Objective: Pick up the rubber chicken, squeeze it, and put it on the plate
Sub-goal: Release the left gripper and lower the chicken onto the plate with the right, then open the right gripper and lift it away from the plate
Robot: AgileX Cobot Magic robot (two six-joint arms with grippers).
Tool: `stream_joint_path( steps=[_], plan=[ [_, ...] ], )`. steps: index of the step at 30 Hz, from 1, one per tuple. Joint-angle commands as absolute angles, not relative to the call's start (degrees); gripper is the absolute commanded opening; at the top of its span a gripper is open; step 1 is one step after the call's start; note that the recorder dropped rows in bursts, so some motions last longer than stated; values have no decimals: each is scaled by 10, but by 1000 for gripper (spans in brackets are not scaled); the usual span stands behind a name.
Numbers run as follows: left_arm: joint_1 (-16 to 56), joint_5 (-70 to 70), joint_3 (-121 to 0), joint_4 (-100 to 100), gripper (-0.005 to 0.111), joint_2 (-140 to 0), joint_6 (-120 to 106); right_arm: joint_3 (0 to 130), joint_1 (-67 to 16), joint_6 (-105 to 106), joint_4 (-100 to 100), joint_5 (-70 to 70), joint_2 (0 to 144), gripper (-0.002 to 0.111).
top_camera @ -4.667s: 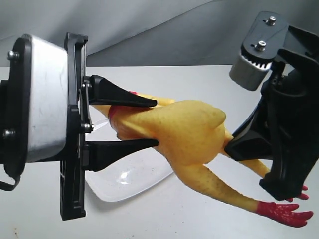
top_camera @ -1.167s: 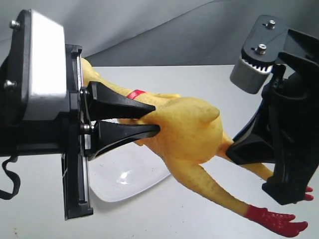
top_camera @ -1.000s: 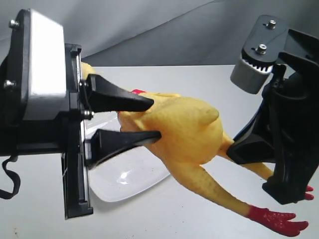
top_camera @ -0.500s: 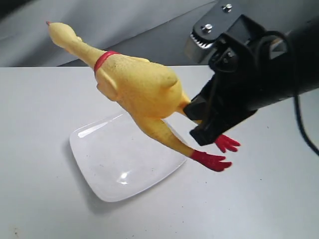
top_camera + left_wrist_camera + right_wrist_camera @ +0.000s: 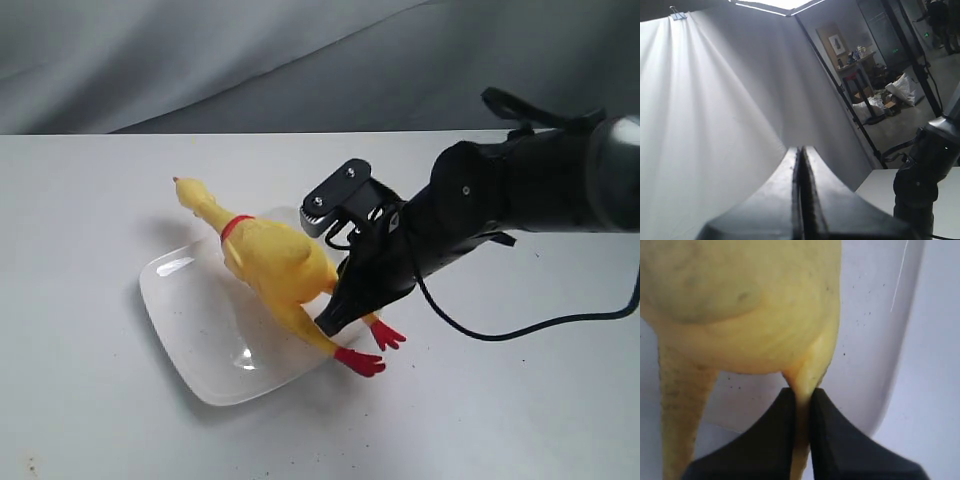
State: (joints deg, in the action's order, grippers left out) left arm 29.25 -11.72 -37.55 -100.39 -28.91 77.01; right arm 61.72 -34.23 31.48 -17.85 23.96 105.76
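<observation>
The yellow rubber chicken (image 5: 272, 262) lies slanted over the white plate (image 5: 195, 345), head and red neck band toward the far left, red feet hanging past the plate's near right edge. My right gripper (image 5: 338, 312) is shut on one of its legs just behind the plump body; in the right wrist view the black fingers (image 5: 775, 425) pinch the thin yellow leg of the rubber chicken (image 5: 745, 305) above the plate (image 5: 875, 340). My left gripper (image 5: 801, 165) is out of the exterior view, raised and pointing at a grey backdrop, jaws pressed together with nothing between them.
A grey-white table (image 5: 520, 410) carries the plate. A black cable (image 5: 520, 328) trails from the right arm across the table. The grey cloth backdrop (image 5: 200, 60) hangs behind.
The left gripper let go of the chicken's body and left the exterior view. The right gripper lowered the chicken from mid-air down onto the plate.
</observation>
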Motion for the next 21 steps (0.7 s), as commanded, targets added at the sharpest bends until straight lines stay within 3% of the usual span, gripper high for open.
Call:
stream_joint_path(
  steps=[1,6,9,10,12,13,15,16,17,21],
  plan=[
    [294,-94,-362,-999,0,-286,778,618,-341,316,-184,226,1070,0],
    [294,-92,-362,-999,0,-286,778,618,-341,311,-179,228,1069,5],
    [294,-92,-362,-999,0,-286,778,618,-341,311,-178,239,1069,23],
    [294,-92,-362,-999,0,-286,778,618,-341,311,-174,251,1069,36],
    [294,-92,-362,-999,0,-286,778,619,-341,295,-131,285,1058,43],
    [294,-92,-362,-999,0,-286,778,621,-341,274,-112,299,1048,41],
    [294,-92,-362,-999,0,-286,778,621,-341,197,-33,322,996,26],
    [294,-92,-362,-999,0,-286,779,621,-341,157,8,328,948,9],
    [294,-92,-362,-999,0,-286,791,621,-341,142,17,320,886,0],
    [294,-91,-362,-999,0,-286,793,621,-362,141,-26,263,707,0]
  ],
)
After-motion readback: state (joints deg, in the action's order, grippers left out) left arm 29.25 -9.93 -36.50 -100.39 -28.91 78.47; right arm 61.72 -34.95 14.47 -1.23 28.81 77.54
